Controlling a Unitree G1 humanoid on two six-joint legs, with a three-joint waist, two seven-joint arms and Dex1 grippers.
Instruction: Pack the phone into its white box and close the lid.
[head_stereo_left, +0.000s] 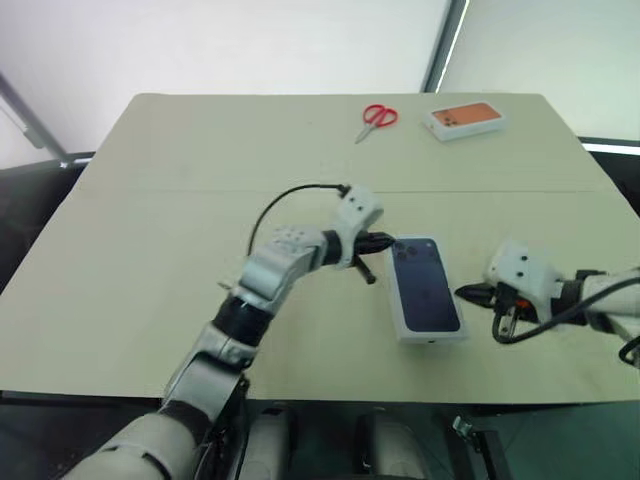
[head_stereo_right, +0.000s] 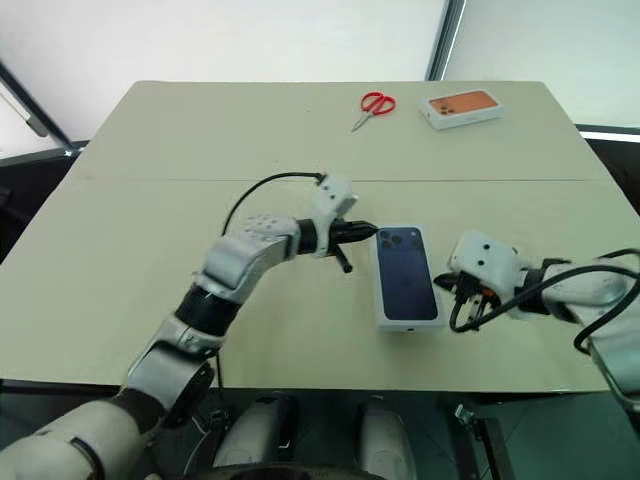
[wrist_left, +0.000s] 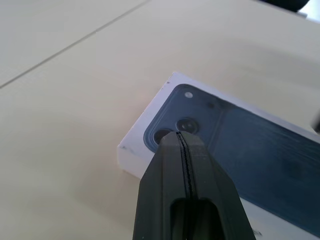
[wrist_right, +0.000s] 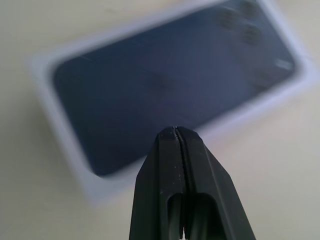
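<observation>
The lid (head_stereo_left: 427, 285), white with a dark blue phone picture facing up, lies flat near the table's front right. It looks thick, as if seated on the white box, which is hidden beneath it along with the phone. My left gripper (head_stereo_left: 385, 241) is shut, its tip at the lid's far left corner. The left wrist view shows those shut fingers (wrist_left: 181, 137) just over the printed camera lenses on the lid (wrist_left: 240, 150). Shut and holding nothing, my right gripper (head_stereo_left: 470, 293) sits just off the lid's right edge, pointing at the lid (wrist_right: 170, 85).
Red scissors (head_stereo_left: 378, 117) and a white box with an orange-printed face (head_stereo_left: 464, 119) lie at the table's far right. The beige table (head_stereo_left: 150, 250) has wide bare room to the left. Its front edge runs close below the lid.
</observation>
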